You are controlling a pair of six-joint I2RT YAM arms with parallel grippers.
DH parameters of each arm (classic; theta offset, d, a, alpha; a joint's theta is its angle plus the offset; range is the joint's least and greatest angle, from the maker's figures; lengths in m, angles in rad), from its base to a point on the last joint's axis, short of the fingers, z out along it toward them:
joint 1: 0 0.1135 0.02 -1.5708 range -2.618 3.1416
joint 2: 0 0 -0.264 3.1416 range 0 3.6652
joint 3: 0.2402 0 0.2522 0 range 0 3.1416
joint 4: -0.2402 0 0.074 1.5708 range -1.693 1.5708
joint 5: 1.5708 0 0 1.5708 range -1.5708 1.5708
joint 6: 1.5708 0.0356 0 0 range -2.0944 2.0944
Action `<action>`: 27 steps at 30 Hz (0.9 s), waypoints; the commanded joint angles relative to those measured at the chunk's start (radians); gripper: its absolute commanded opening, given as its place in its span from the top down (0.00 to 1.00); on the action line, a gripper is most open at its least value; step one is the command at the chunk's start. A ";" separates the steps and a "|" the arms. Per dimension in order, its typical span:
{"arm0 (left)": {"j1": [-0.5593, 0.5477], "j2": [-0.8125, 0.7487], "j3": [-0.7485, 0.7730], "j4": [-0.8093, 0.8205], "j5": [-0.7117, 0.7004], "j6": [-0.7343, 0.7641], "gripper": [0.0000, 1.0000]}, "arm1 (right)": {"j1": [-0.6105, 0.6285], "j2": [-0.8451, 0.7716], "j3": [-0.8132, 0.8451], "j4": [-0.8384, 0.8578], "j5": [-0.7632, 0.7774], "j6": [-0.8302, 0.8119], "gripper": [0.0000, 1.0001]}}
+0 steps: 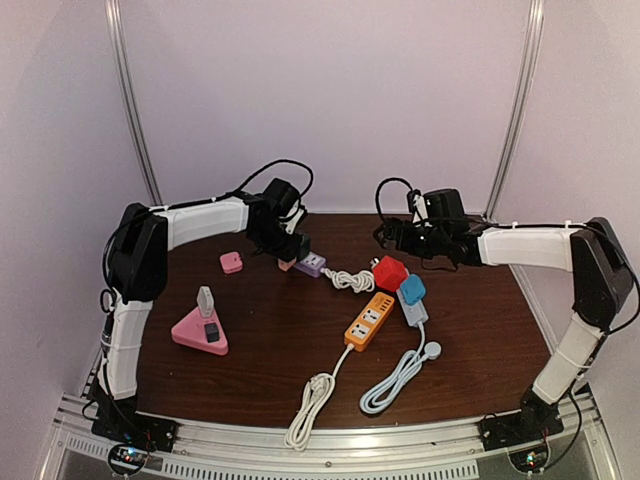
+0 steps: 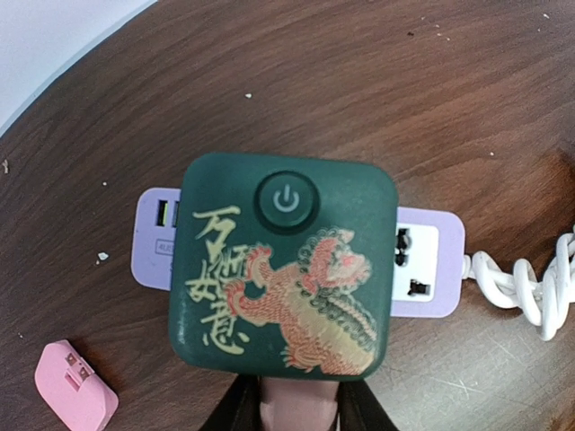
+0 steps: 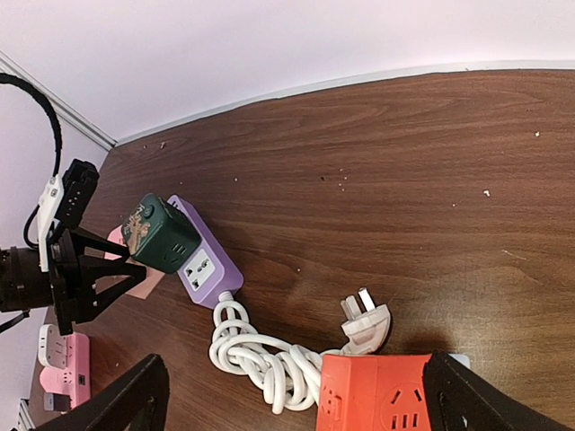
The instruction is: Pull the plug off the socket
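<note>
A dark green cube socket with a dragon print sits plugged on the purple power strip at the back of the table. A pink plug sticks out of the cube's near side. My left gripper has its black fingers pressed against both sides of that plug. From above, the left gripper hides the cube. My right gripper hangs open above a red cube socket, apart from the strip and green cube.
A loose pink adapter lies left of the strip. A pink triangular socket stands front left. The strip's coiled white cable runs toward the red cube. A blue cube and orange strip lie nearby.
</note>
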 commanded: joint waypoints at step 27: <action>-0.061 -0.079 -0.049 -0.010 0.020 -0.047 0.97 | 0.073 0.054 0.177 -0.112 -0.012 -0.048 0.00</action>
